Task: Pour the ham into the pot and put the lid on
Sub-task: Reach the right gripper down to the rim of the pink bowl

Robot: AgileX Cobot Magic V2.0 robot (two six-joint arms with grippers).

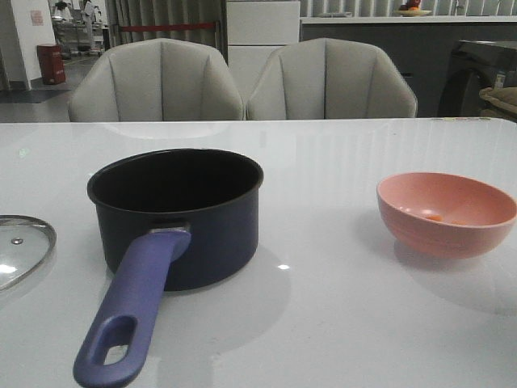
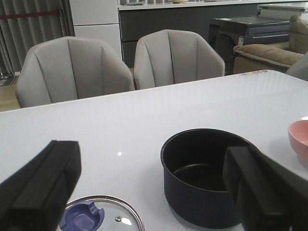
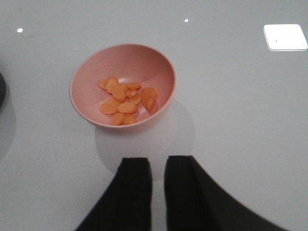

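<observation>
— Why is everything spread out like that on the tabletop?

— My guess is it keeps the two arms out of each other's way. The pot stands upright left of the middle, open, nothing in it that I can see, with its long handle pointing at the near edge. The lid lies flat at the left edge, just beside the pot but not touching it, and from the left wrist camera its knob looks to be facing up. That puts it within the left arm's reach for covering.

— And the ham?

— The ham is a small heap of orange slices in the pink bowl, well apart from the pot, toward the right edge. So I reckon the right arm is meant to bring the bowl across and tip it.

— What are the arms doing?

— Neither shows in the front view. The right hand hangs above the tabletop beside the bowl, looking steeply down into it, its fingers nearly pressed together with only a thin gap and holding nothing. It would have to open to take the rim. The left hand sits low, pointing across the tabletop toward the far edge, fingers spread wide and empty, with the lid and pot in front of it.
</observation>
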